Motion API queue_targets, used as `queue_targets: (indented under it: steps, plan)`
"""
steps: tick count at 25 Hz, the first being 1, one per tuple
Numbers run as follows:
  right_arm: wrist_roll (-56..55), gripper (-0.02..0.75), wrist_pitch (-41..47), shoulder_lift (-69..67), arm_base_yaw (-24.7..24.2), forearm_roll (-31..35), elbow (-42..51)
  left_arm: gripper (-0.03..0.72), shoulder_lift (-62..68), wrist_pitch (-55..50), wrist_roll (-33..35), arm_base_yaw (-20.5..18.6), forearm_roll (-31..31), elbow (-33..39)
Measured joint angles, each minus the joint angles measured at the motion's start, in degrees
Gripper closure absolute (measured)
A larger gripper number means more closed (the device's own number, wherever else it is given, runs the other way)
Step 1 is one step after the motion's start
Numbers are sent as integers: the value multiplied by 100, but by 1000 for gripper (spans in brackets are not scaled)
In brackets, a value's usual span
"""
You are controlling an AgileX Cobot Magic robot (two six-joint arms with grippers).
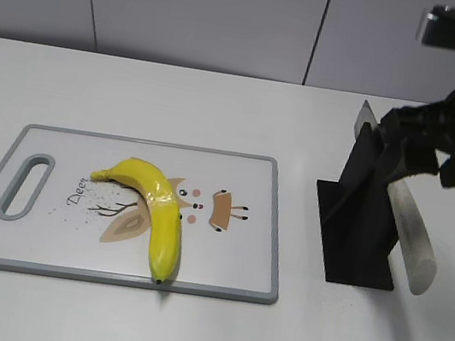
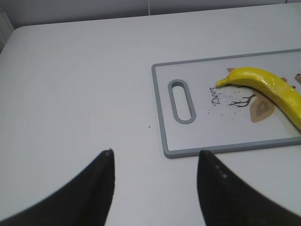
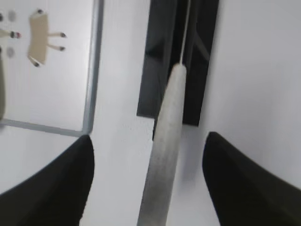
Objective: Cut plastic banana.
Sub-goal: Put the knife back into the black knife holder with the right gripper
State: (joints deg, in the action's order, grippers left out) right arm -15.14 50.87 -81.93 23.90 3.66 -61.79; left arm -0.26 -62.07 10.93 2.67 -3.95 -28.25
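Note:
The plastic banana [image 1: 157, 203] is bright yellow and curved, and lies on the white cutting board [image 1: 232, 249] with its dark tip near the front edge. It also shows in the left wrist view [image 2: 268, 84]. A knife with a grey handle [image 1: 411, 239] stands slanted in a black stand [image 1: 359, 243]. My right gripper [image 1: 407, 156] is open, with its fingers either side of the knife handle [image 3: 164, 141] and a gap on both sides. My left gripper [image 2: 155, 153] is open and empty above bare table, left of the board [image 2: 160, 108]. It is out of the exterior view.
The board has a grey rim and a handle slot [image 1: 26, 184] at its left end, and a cartoon print under the banana. The black stand [image 3: 155, 56] sits just right of the board. A grey wall runs behind the white table.

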Motion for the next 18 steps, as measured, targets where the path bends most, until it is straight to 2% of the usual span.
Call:
queue_targets:
  steps: [5, 10, 18]
  plan:
    - [1257, 167, -79, 593, 0, 0, -221, 146, 0, 0, 0, 0, 0, 0]
    - [1881, 167, 880, 1108, 0, 5, -163, 146, 0, 0, 0, 0, 0, 0]
    - [2001, 167, 1030, 2444, 0, 90, 1201, 146, 0, 0, 0, 0, 0, 0]
